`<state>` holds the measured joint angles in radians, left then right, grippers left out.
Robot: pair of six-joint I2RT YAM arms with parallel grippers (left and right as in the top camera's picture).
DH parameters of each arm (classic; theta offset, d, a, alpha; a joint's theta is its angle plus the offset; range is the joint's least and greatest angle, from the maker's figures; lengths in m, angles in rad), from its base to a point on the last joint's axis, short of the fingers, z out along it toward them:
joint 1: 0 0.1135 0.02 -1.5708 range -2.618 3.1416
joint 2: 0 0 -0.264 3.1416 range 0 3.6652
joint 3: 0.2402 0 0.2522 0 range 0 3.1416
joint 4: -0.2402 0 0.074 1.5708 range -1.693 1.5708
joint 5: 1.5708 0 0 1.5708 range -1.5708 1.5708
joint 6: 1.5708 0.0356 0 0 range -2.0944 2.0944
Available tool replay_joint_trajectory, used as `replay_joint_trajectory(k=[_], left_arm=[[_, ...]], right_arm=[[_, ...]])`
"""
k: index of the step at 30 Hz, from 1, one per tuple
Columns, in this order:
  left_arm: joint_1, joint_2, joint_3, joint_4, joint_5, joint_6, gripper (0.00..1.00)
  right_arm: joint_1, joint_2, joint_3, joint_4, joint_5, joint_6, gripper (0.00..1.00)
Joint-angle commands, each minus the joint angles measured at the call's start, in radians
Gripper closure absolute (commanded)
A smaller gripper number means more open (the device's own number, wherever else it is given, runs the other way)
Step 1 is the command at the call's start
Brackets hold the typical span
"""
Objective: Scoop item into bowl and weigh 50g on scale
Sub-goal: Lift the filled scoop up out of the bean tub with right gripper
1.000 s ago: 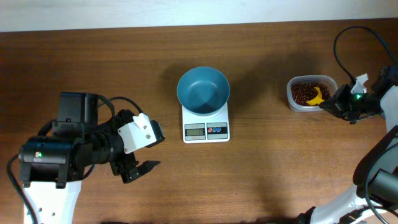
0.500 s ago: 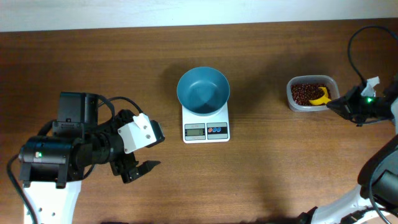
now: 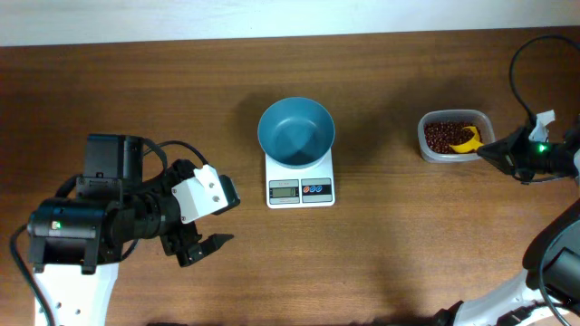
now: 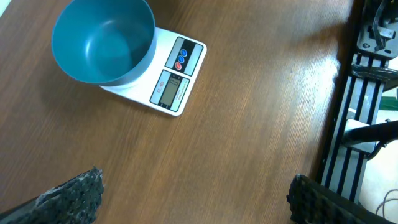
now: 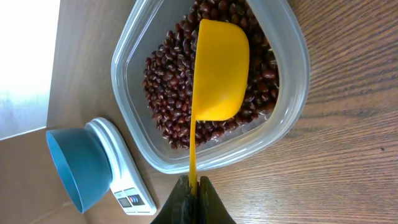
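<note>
The teal-blue bowl (image 3: 296, 132) stands empty on the white scale (image 3: 300, 179) at the table's middle; both also show in the left wrist view (image 4: 103, 40) (image 4: 174, 78) and the right wrist view (image 5: 78, 168) (image 5: 127, 177). Red-brown beans (image 3: 442, 136) (image 5: 174, 81) fill a clear plastic tub (image 3: 453, 136) (image 5: 292, 68) at the right. My right gripper (image 3: 504, 154) (image 5: 194, 186) is shut on the handle of a yellow scoop (image 5: 219, 68) whose cup lies on its side over the beans. My left gripper (image 3: 201, 246) (image 4: 193, 199) is open and empty, left of the scale.
A black frame (image 4: 364, 112) with cables stands at the right edge of the left wrist view. A black cable (image 3: 517, 63) loops above my right arm. The table's far edge meets a white wall (image 3: 272, 18).
My right gripper has drawn back to the right, pulling the yellow scoop toward the tub's right side. The left arm has not moved.
</note>
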<state>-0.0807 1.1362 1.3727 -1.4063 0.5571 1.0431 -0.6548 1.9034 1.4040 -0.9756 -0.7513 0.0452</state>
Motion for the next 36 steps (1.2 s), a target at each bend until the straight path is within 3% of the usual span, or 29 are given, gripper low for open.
replay_joint_trajectory(k=[1, 36], left_arm=[[0.007, 0.001, 0.016, -0.001, 0.003, -0.009, 0.01], [0.007, 0.001, 0.016, -0.001, 0.003, -0.009, 0.01]], right_arm=[[-0.009, 0.016, -0.013, -0.008, -0.073, -0.077, 0.96], [-0.119, 0.016, -0.014, -0.085, -0.293, -0.259, 0.96]])
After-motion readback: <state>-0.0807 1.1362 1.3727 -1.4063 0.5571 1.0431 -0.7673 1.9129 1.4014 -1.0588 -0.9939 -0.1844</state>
